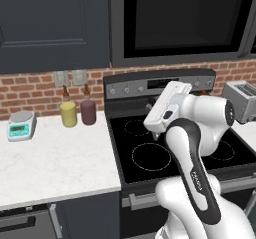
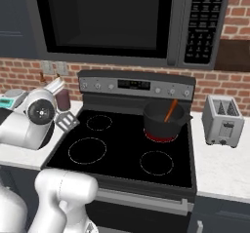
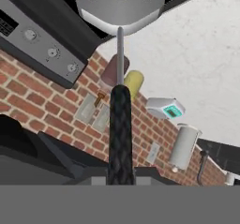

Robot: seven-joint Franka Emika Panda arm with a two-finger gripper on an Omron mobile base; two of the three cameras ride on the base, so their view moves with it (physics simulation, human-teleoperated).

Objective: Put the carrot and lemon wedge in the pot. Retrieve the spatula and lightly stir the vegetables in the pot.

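- Spatula (image 3: 120,12): slotted silver-grey head, thin shaft, black textured handle; its head shows at 9 o'clock of the stove (image 2: 122,149).
- Count: one spatula; one black pot (image 2: 162,120) at 1 o'clock, one carrot (image 2: 170,110) leaning inside; two bottles (image 1: 77,112).
- Arm folded; gripper (image 3: 121,174) fingers pinching the handle.

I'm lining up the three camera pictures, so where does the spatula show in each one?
Left base view: no spatula to point to here.
Right base view: the spatula's slotted head sticks out at the stove's left edge, beside the arm.
Hand view: it runs from bottom centre up to its head at the top.
Shared landmark: the dark red bottle.
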